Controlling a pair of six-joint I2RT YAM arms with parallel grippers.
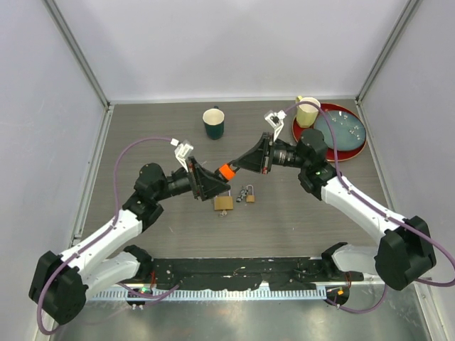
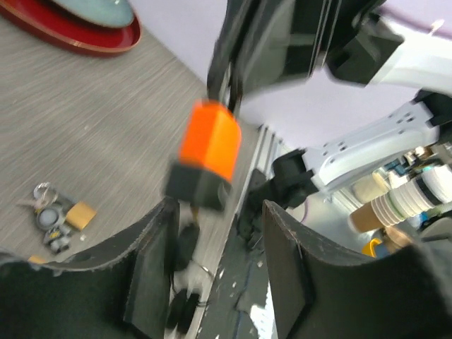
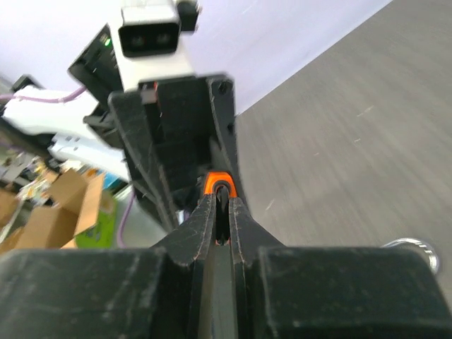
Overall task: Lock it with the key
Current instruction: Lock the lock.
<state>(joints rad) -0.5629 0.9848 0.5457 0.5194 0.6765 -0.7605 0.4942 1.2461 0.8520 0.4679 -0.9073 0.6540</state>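
Gripping an orange-and-black piece [image 2: 208,152] in the right pincer [image 3: 220,194], fingers drawn narrow, almost together, with only an orange tip showing past them in the right wrist view. It is a padlock. Held off the worktop [image 1: 142,128], right where the two pincers meet.

Straddling that piece with the left pincer [image 2: 220,208], fingers parted and closed on nothing: close beside the black lower end on one side, clearly apart on the other. Pointed straight at the right pincer, tip to tip.

Just beneath the left pincer, flat on the worktop: a brass padlock [image 1: 223,203]. Just beside that, under the right pincer's tips: a key bunch [image 1: 247,193] with a small brass lock [image 2: 80,215] attached, touched by neither pincer.

Well beyond the left pincer, toward the far wall: a dark green mug [image 1: 213,122], upright. Behind the right pincer's wrist, at the far corner: a red tray [image 1: 296,132] carrying a teal plate [image 1: 341,131], with a yellow mug [image 1: 307,111] upright at the tray's far edge.
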